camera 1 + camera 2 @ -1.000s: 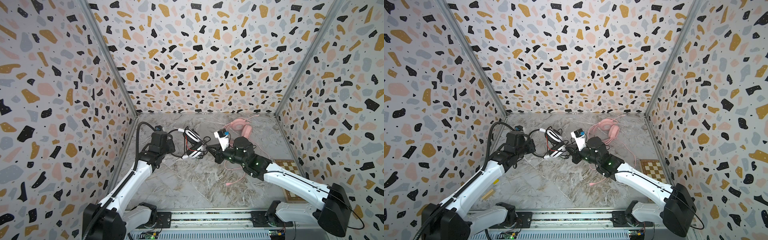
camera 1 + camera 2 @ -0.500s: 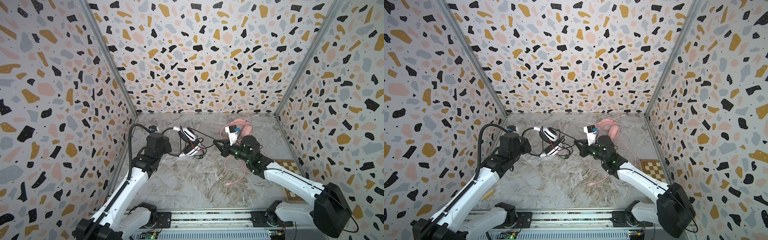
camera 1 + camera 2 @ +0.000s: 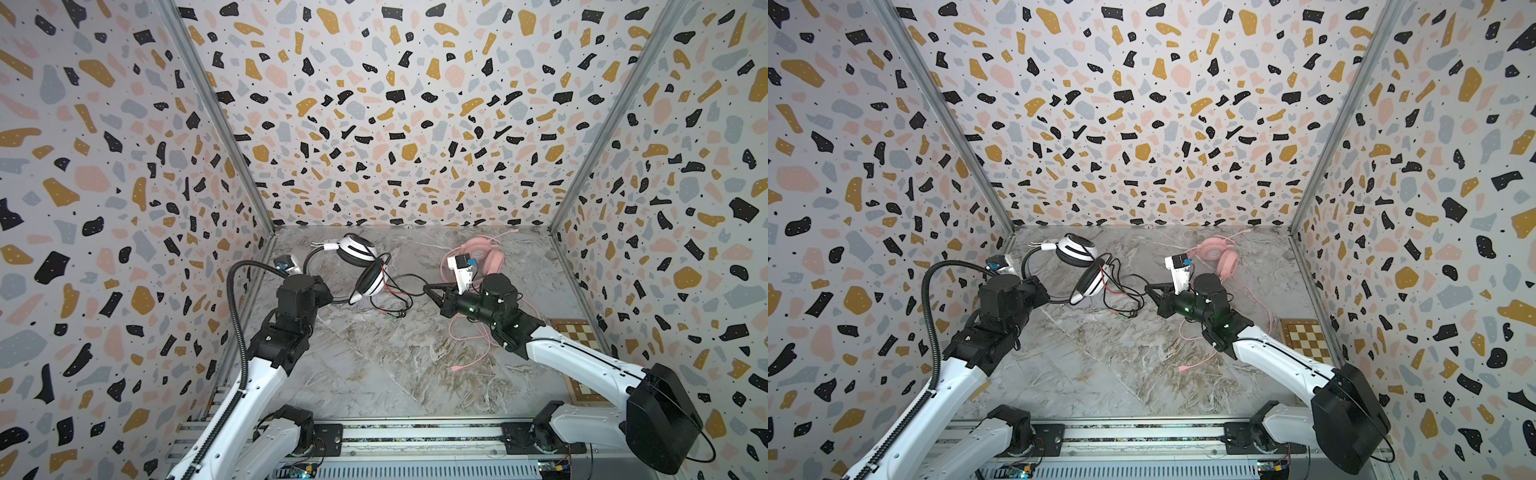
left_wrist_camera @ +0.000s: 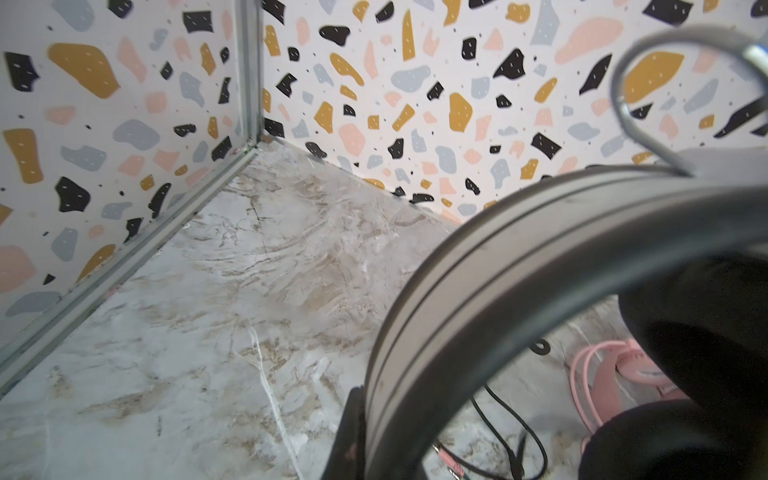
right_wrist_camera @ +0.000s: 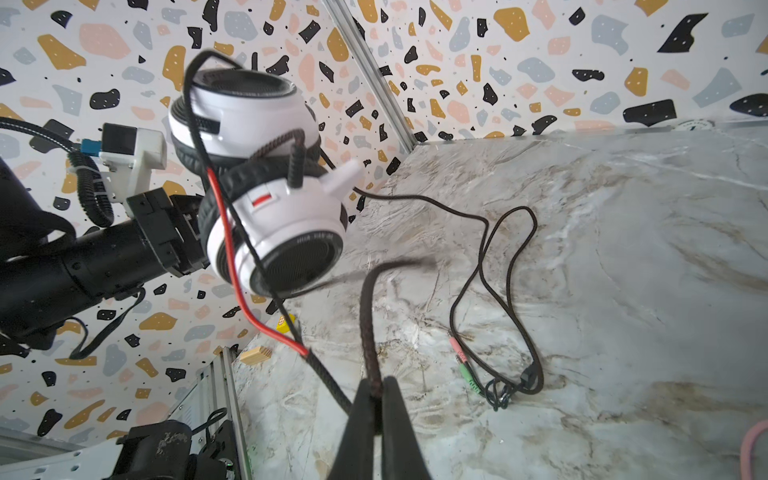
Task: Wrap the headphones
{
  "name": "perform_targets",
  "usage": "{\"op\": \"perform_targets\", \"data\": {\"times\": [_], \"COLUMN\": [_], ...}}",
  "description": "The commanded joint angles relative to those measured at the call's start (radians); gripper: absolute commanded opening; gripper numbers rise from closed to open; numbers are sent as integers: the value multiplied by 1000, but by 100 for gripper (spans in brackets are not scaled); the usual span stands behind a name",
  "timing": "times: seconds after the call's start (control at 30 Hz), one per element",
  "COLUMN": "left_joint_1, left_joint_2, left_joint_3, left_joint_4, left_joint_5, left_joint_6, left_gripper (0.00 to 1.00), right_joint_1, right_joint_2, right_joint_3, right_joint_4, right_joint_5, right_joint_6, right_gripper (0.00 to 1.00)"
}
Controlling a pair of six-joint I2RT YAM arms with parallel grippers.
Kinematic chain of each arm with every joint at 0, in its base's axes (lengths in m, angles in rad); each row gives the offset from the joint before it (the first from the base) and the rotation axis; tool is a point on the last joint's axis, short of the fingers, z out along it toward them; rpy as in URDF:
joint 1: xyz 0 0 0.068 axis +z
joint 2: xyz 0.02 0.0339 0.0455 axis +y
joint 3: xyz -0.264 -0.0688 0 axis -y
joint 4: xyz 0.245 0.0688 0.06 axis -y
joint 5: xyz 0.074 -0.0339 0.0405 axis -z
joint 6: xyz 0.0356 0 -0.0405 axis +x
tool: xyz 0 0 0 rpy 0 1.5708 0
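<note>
Grip check, both arms. Left gripper (image 5: 189, 235) is closed on the black band of the white headset (image 3: 365, 270) and appears to hold it raised off the table (image 3: 395, 374). The two ear cups hang out ahead of the jaws, and in the left wrist view the band runs close past the camera. Judgement: the lift frees band and cups so that cable can pass around them.

Right gripper (image 5: 376, 397) is pinched fully shut on the black cable (image 5: 368, 324), a braided run leading up toward the nearer cup. Judgement: it holds a short, controllable length, ready to be led around the headset. The remaining slack lies in loose loops on the table and ends in pink and green plugs (image 5: 461, 357). A red lead (image 5: 232, 257) crosses the nearer cup.

Pink headset (image 3: 482, 253) lies on the table toward the back, behind the right arm and in neither gripper. Its pink cable (image 3: 478, 345) sprawls unwrapped.

Markings: there is small lettering on the nearer cup's rim (image 5: 316, 239), too fine to read, with a red bar mark above it. No brand is legible.
</note>
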Motion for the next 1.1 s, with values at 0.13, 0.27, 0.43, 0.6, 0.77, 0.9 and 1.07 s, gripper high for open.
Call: {"op": "perform_targets", "data": {"times": [0.13, 0.27, 0.43, 0.6, 0.77, 0.9, 1.07], "left_joint_1": [6, 6, 6, 6, 6, 7, 7], "left_joint_2": [-58, -80, -60, -52, -52, -52, -36], "left_joint_3": [-5, -29, -28, -16, 4, 23, 71], "left_joint_4": [216, 246, 249, 227, 177, 147, 139], "left_joint_5": [-56, -48, 50, 105, 124, 126, 194], "left_joint_6": [-49, -53, -14, 34, 106, 138, 179], "left_gripper": [0, 0, 0, 0, 0, 0, 0], "right_joint_1": [-13, -7, -48, -118, -258, -339, -350], "right_joint_2": [-25, 11, 34, 86, 93, 108, 208], "right_joint_3": [-2, 35, 83, 78, -9, -20, 62], "right_joint_4": [-7, 20, 38, 8, 91, 86, -2], "right_joint_5": [-5, -52, -69, -145, -259, -292, -386], "right_joint_6": [6, 5, 0, -16, 57, 67, -25], "right_gripper": [0, 0, 0, 14, 23, 36, 49]}}
